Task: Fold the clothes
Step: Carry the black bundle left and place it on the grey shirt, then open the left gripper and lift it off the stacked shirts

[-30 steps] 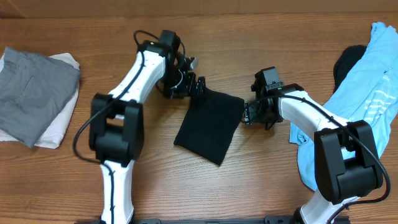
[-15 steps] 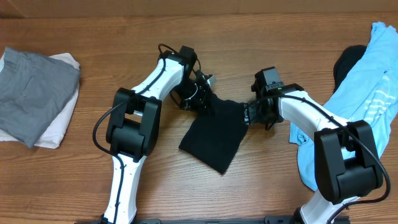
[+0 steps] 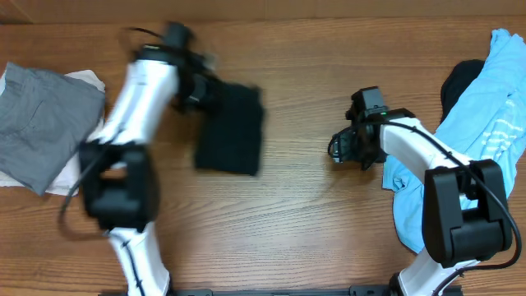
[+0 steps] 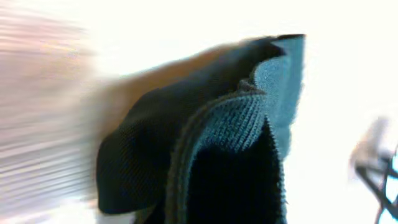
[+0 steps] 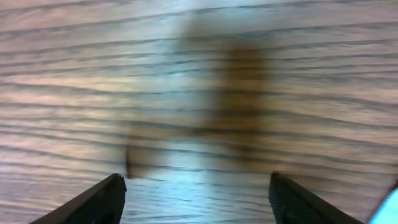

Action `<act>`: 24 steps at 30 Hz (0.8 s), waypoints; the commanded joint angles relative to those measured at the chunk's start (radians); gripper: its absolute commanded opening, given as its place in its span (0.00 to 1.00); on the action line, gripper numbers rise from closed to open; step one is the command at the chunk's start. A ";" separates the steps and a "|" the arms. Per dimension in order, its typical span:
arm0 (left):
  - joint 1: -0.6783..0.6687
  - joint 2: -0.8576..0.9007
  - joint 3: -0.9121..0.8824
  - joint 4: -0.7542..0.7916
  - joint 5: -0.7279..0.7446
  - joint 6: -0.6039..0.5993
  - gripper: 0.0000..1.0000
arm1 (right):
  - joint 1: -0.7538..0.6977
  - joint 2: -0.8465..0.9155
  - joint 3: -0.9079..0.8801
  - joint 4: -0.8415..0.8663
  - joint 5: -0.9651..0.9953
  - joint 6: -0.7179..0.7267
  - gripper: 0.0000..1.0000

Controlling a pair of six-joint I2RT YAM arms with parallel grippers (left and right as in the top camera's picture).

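A folded black garment [image 3: 231, 130] hangs blurred left of the table's middle, and my left gripper [image 3: 205, 93] is shut on its far left corner. In the left wrist view the black cloth [image 4: 236, 168] fills the space at the jaws and hides the fingers. My right gripper [image 3: 337, 149] stands open over bare wood right of the middle, well apart from the black garment. Nothing is between its fingertips [image 5: 114, 188] in the right wrist view. A light blue white-striped shirt [image 3: 486, 123] lies crumpled at the right edge, over a dark garment [image 3: 460, 82].
A folded grey garment [image 3: 41, 123] rests on a white one [image 3: 78, 168] at the table's left edge. Bare wooden tabletop [image 3: 312, 222] lies between the two arms and along the front.
My left gripper has shut on the black garment and swung it fast to the left, away from the centre. The right gripper no longer touches the cloth and has shifted slightly right.
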State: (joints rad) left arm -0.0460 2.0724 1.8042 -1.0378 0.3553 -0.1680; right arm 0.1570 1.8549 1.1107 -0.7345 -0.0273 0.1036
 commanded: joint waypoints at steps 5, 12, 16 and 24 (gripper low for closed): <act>0.254 -0.236 0.005 0.036 -0.135 0.008 0.04 | -0.022 0.008 -0.010 -0.004 0.000 0.004 0.78; 0.448 -0.276 0.005 0.044 -0.135 0.009 0.04 | -0.022 0.008 -0.010 -0.008 0.000 0.004 0.78; 0.536 -0.276 0.005 0.074 -0.103 0.016 0.04 | -0.022 0.008 -0.010 -0.008 0.000 0.004 0.78; 0.634 -0.276 0.005 0.182 -0.093 0.001 0.04 | -0.022 0.008 -0.010 -0.008 0.000 0.004 0.79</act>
State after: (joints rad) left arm 0.5640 1.8431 1.8038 -0.8917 0.2398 -0.1768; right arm 0.1429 1.8549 1.1107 -0.7361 -0.0261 0.1040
